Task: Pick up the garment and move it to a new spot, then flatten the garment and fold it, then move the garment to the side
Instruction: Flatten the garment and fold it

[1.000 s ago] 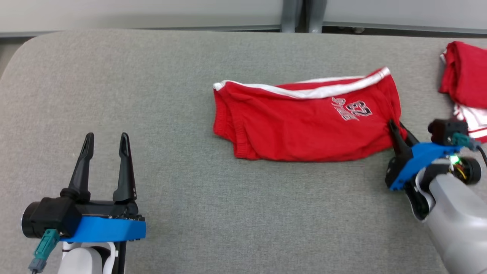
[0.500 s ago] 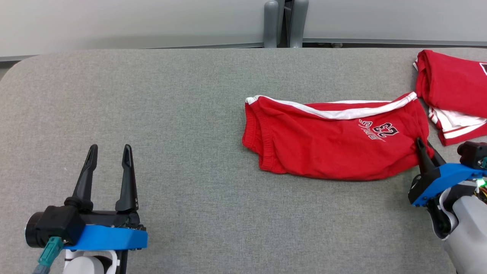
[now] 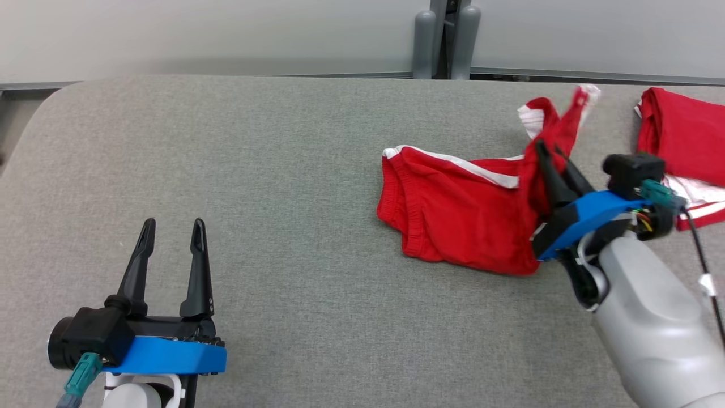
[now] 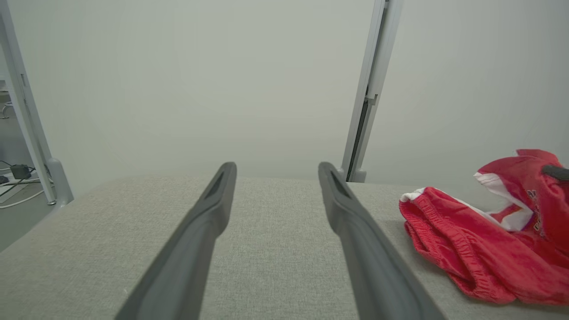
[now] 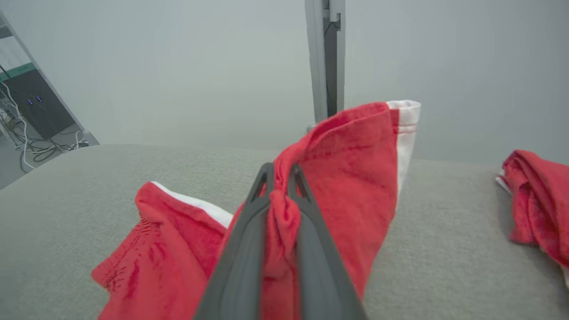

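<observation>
Nearest: seeing left gripper [image 3: 173, 224] low left over bare tabletop [image 3: 283, 170], fingers apart, empty, well apart from the red shorts [image 3: 453, 221]. Further in: right gripper [image 3: 545, 148] clamped on the shorts' right end, cloth bunched between the fingers, that end lifted, left end lying on the tabletop. Reading long axis as left-right, trailing left from the right gripper. Judging right arm far nearer, so likely its carry. Farthest right: second red garment [image 3: 679, 127], near the lifted end; keep clear.
</observation>
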